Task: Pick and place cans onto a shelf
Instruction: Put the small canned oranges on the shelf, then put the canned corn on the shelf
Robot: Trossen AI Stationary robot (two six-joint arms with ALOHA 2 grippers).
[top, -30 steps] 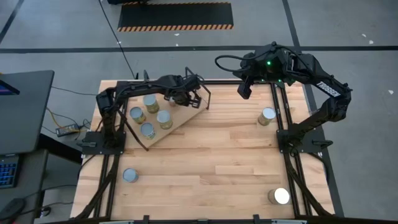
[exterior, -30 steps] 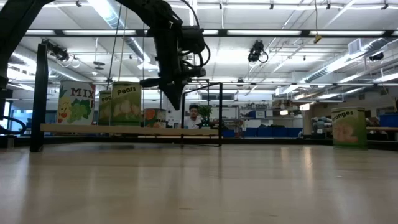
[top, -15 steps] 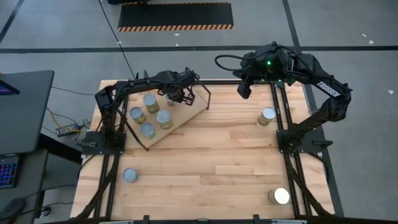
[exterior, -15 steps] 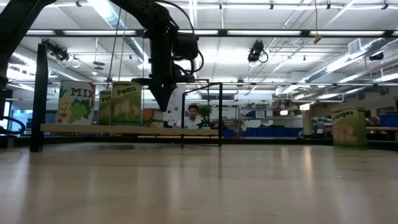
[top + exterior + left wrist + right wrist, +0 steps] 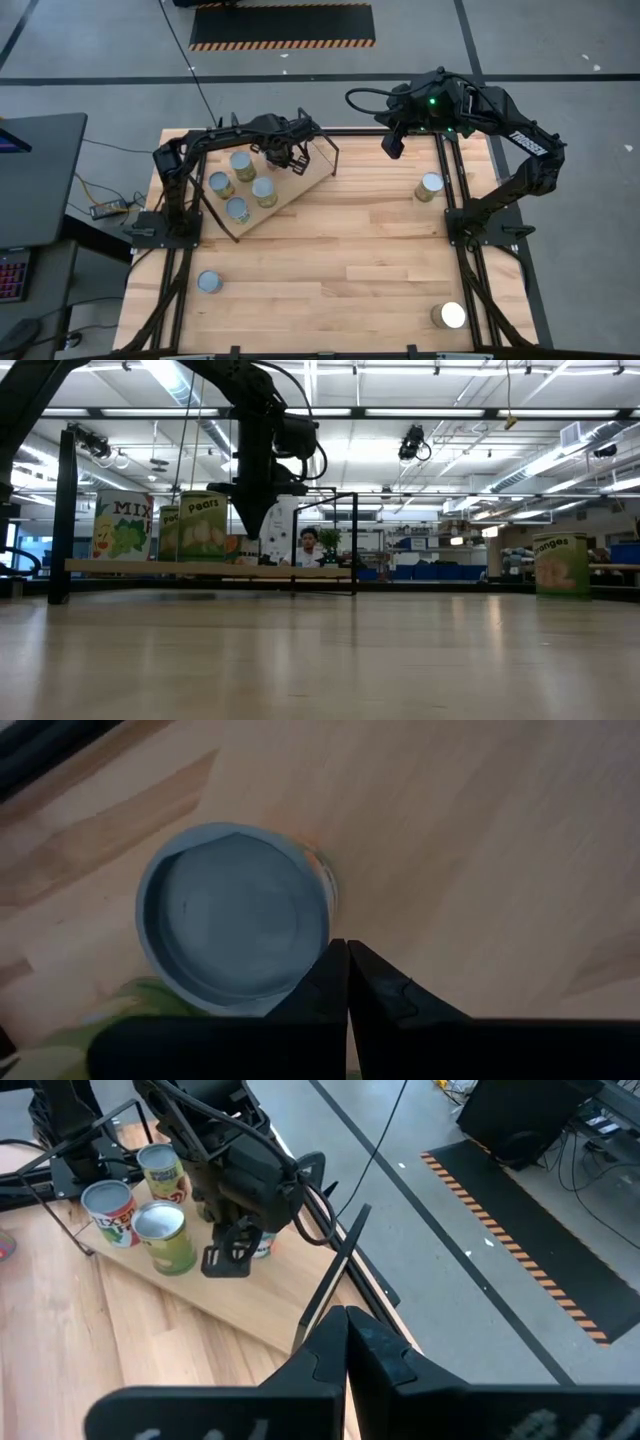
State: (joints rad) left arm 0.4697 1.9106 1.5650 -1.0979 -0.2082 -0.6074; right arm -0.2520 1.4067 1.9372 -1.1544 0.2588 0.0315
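The shelf point(image 5: 296, 184), a light-wood board on a black wire frame, stands askew at the table's far left. Several cans stand on it, among them one at its far end point(image 5: 242, 163) and one toward the table's middle point(image 5: 264, 190). My left gripper point(image 5: 275, 158) is shut and points steeply down over the shelf. Its tips point(image 5: 347, 956) are beside the rim of a blue-topped can point(image 5: 235, 915). My right gripper point(image 5: 391, 147) hangs shut, high over the table's far right. Three more cans stand on the tabletop point(image 5: 430, 186), point(image 5: 209, 282), point(image 5: 450, 316). My left gripper's shut fingertips point(image 5: 330, 970) stand against the edge of the blue-topped can's rim point(image 5: 322, 925), coming from above. The wrist view looks along the fingers, so I cannot tell whether they touch the can. The can stands upright on the shelf board.
The shelf's black wire frame point(image 5: 335, 1270) rises at its far corner beside my left gripper. The slatted tabletop point(image 5: 340, 250) lies bare between the shelf and the loose cans. A desk with a screen point(image 5: 35, 175) stands off the table's left edge.
My left gripper has moved over the shelf toward the table's left edge, closer to the can at the shelf's far end. It has rolled and tipped to point more steeply down. Its fingers stayed shut. The cans have kept their places.
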